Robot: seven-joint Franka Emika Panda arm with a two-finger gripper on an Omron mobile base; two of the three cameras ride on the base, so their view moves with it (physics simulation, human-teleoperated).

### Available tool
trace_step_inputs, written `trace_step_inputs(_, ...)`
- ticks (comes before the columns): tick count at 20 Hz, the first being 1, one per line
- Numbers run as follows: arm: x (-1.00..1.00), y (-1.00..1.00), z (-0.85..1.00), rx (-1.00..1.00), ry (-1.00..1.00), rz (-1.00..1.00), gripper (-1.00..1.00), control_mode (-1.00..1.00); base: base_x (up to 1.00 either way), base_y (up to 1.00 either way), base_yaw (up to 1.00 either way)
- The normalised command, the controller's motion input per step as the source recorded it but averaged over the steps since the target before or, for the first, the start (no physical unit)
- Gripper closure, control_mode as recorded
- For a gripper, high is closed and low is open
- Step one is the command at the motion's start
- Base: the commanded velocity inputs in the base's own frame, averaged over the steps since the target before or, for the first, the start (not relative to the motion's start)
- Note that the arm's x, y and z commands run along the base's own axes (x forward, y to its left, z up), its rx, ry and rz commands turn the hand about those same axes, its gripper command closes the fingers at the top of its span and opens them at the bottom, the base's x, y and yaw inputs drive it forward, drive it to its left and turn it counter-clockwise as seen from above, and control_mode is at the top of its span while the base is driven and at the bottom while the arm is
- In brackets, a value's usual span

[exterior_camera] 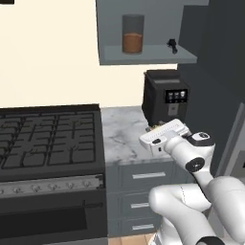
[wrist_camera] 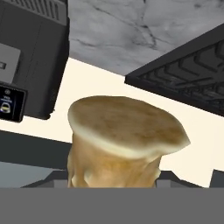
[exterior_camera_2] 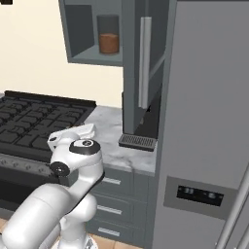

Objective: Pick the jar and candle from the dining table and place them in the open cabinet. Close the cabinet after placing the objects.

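Note:
The candle (wrist_camera: 124, 140), a tan-golden stub, looms close in the hand view, and my gripper (exterior_camera: 156, 130) is shut on it above the marble counter in front of the coffee machine. A sliver of the candle (exterior_camera: 152, 127) peeks out at the hand's far edge in the left base view. The jar (exterior_camera: 133, 34), clear glass with reddish-brown filling, stands upright on the shelf of the open cabinet (exterior_camera: 148, 56), high above the gripper. The right base view has the jar (exterior_camera_2: 109, 35) inside the cabinet (exterior_camera_2: 78, 34) too, with the cabinet door (exterior_camera_2: 146, 63) swung open. The dining table is out of view.
A black coffee machine (exterior_camera: 165, 98) stands on the narrow marble counter (exterior_camera: 122, 136) under the cabinet. A small dark object (exterior_camera: 172, 46) sits on the shelf right of the jar. A black stove (exterior_camera: 48, 139) lies to the left, and a grey fridge (exterior_camera_2: 209, 121) to the right.

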Motion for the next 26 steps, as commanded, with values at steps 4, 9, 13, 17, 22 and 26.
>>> trace_step_inputs(4,0.0,0.0,0.0,0.0,0.0,0.0,1.0,1.0,0.44,0.0,0.0)
trace_step_inputs(9,0.0,0.0,0.0,0.0,0.0,0.0,1.0,1.0,0.04,0.0,0.0)
trace_step_inputs(13,0.0,0.0,0.0,0.0,0.0,0.0,1.0,1.0,0.0,0.0,0.0)
trace_step_inputs(17,0.0,0.0,0.0,0.0,0.0,0.0,1.0,1.0,0.0,0.0,0.0)
trace_step_inputs(22,0.0,0.0,0.0,0.0,0.0,0.0,1.0,1.0,0.0,0.0,0.0)
trace_step_inputs(26,-0.09,0.0,0.14,-0.01,-0.09,0.0,1.0,-1.0,0.0,0.0,0.0)
